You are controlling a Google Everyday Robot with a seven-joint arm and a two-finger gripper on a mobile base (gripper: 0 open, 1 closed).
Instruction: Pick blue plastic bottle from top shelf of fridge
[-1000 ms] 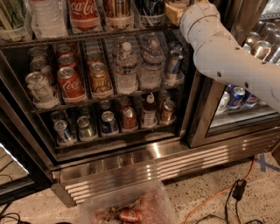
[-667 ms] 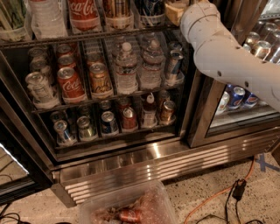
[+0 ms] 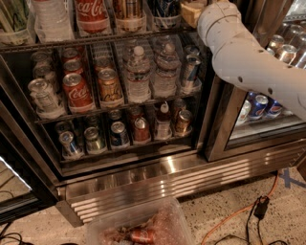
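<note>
White arm [image 3: 239, 52] reaches to the right end of the top shelf [image 3: 57, 44]. Its gripper [image 3: 192, 12] is out of view, its place by the blue bottle [image 3: 164, 10] not shown — open or closed, I cannot tell. Best to centre on the bottle, then draw it straight out over the front rail — the door post [image 3: 216, 119] crowds the right, a brown bottle [image 3: 127, 12] the left.

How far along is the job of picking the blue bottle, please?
Done: the arm is up at the top shelf. In hand: the gripper is out of view, its place by the blue bottle not shown. Left: grasping it and lifting it out; the bottle stands on the shelf.
</note>
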